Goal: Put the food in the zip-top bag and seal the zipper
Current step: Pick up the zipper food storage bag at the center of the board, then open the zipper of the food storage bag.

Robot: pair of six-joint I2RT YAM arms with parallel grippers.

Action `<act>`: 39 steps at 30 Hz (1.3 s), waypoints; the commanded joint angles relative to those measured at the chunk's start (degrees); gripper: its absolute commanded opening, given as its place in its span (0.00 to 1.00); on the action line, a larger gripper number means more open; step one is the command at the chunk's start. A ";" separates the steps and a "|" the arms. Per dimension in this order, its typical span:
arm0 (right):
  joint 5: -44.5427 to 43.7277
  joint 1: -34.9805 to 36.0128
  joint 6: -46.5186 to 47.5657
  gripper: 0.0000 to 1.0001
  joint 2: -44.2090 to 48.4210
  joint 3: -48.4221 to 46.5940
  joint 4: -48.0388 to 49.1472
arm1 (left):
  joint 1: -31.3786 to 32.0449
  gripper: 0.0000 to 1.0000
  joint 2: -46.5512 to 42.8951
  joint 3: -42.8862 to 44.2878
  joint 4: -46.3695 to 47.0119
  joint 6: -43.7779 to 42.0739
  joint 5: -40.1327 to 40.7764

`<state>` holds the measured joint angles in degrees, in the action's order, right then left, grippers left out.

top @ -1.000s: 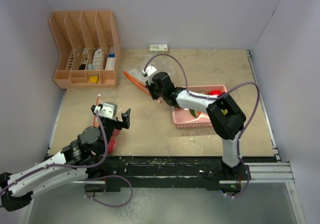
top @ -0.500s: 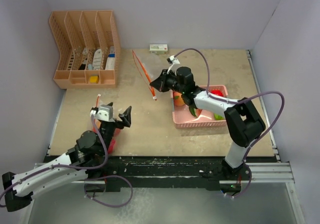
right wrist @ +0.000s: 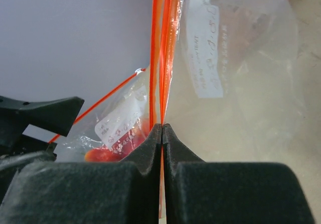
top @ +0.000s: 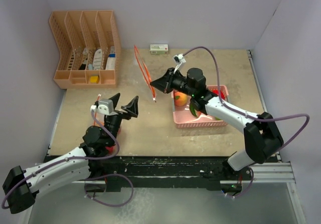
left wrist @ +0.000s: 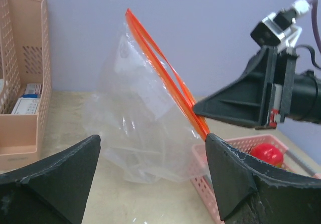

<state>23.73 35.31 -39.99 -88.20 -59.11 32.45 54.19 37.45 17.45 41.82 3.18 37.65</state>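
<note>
Top view: right pincer (top: 155,86) clamped on the orange zipper edge of the zip-top bag (top: 143,68). Left pincer (top: 124,102) spread wide, near the bag but apart from it. Food, a peach-orange piece (top: 180,99) and a red apple (top: 216,91), sits in the pink basket (top: 200,123) under the right arm.

Left wrist: bag (left wrist: 135,129) lies ahead between the parted fingers, untouched.

Right wrist: tips pressed together on the zipper.

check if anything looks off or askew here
The zip-top bag is held up at a slant, its orange zipper pinched in the shut right gripper and gaping above it. Nothing looks spilled or damaged.
</note>
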 commanded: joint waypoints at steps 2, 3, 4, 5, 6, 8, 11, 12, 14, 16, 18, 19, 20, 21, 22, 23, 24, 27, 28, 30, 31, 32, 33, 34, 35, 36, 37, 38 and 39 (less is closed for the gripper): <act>1.43 0.09 1.00 0.00 3.59 1.85 0.46 | -2.80 0.90 -0.07 0.71 6.89 8.27 -4.89; 1.30 0.10 0.82 0.00 3.79 3.42 0.70 | -2.86 0.90 0.08 1.13 6.88 8.81 -5.17; 1.32 0.04 0.48 0.00 4.01 4.52 1.50 | -2.94 0.90 0.61 1.48 6.76 9.22 -5.40; 1.32 0.05 0.13 0.00 4.25 5.55 2.09 | -2.95 0.90 1.06 2.05 6.36 9.81 -5.60; 1.41 0.07 0.05 0.00 4.31 6.31 2.29 | -3.02 0.91 1.92 2.54 5.78 10.51 -5.96; 1.43 0.10 -0.20 0.00 4.64 7.53 2.88 | -3.17 0.91 3.77 3.26 5.53 12.29 -7.10; 2.08 0.14 -0.74 0.00 5.58 9.20 4.03 | -3.68 0.91 7.23 4.50 5.72 15.94 -8.57; 2.18 0.17 -0.79 0.00 6.04 9.62 4.07 | -3.74 0.91 8.17 5.06 5.62 16.83 -9.10; 2.18 0.15 -0.73 0.00 7.05 10.16 4.00 | -3.97 0.92 10.05 6.50 4.53 18.87 -10.16; 2.33 0.19 -0.50 0.00 8.02 10.45 3.59 | -4.24 0.92 11.88 8.07 2.15 21.45 -10.28; 2.42 0.26 -0.21 0.00 8.82 10.75 3.42 | -4.78 0.91 13.68 9.04 0.26 24.52 -10.06; 2.45 0.26 -0.14 0.00 9.24 11.03 3.36 | -5.16 0.91 14.31 9.11 -0.18 26.03 -9.96; 2.46 0.23 -0.05 0.00 9.54 11.30 3.37 | -5.42 0.90 14.62 9.10 -0.49 27.55 -9.63; 2.59 0.28 -0.02 0.00 9.84 11.50 3.45 | -5.74 0.89 14.79 9.01 -0.90 29.17 -9.28; 2.82 0.24 -0.02 0.00 10.07 11.68 3.44 | -6.05 0.88 14.92 9.03 -1.34 30.33 -9.00; 3.19 0.24 0.00 0.00 10.27 11.78 3.63 | -6.32 0.87 15.17 9.18 -1.97 31.43 -8.62; 3.33 0.40 0.06 0.00 10.45 11.82 3.57 | -6.56 0.86 15.50 9.53 -2.86 32.50 -8.38; 3.18 0.95 0.50 0.00 11.23 11.96 3.23 | -7.10 0.85 16.93 11.03 -5.42 34.42 -7.48; 3.10 1.17 0.71 0.00 11.36 11.88 3.05 | -7.31 0.85 17.38 11.14 -5.09 35.04 -7.64; 2.99 1.51 1.06 0.00 11.46 11.91 2.53 | -7.83 0.85 18.25 10.96 -3.28 35.90 -8.78; 2.99 1.66 1.13 0.00 11.55 12.06 2.54 | -8.20 0.85 18.65 10.91 -2.54 36.40 -9.26; 2.93 1.81 1.12 0.00 11.70 12.21 2.59 | -8.27 0.85 19.10 11.10 -2.37 36.63 -9.48; 2.86 1.81 1.06 0.00 11.93 12.32 2.52 | -8.47 0.85 19.60 11.30 -2.53 36.79 -9.57; 2.75 1.91 1.12 0.00 12.18 12.42 2.38 | -8.61 0.84 20.04 11.51 -2.72 36.93 -9.60; 2.61 1.98 1.35 0.00 12.37 12.36 2.04 | -8.74 0.82 20.65 11.63 -2.71 37.24 -9.61; 2.49 2.07 1.57 0.00 12.62 12.35 1.73 | -8.87 0.81 21.17 11.57 -2.71 37.69 -9.56; 2.39 2.06 1.80 0.00 12.83 12.28 1.37 | -9.17 0.79 21.76 11.55 -2.40 38.10 -9.64; 2.31 2.12 1.98 0.00 13.00 12.25 1.18 | -9.38 0.78 22.39 11.43 -1.93 38.40 -9.86; 2.22 2.25 2.08 0.00 13.17 12.24 0.88 | -9.56 0.76 23.00 11.38 -1.45 38.68 -10.08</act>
<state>25.50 37.12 -39.46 -77.43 -46.57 32.36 45.54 58.85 26.79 36.71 39.24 28.71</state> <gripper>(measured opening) 0.004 0.787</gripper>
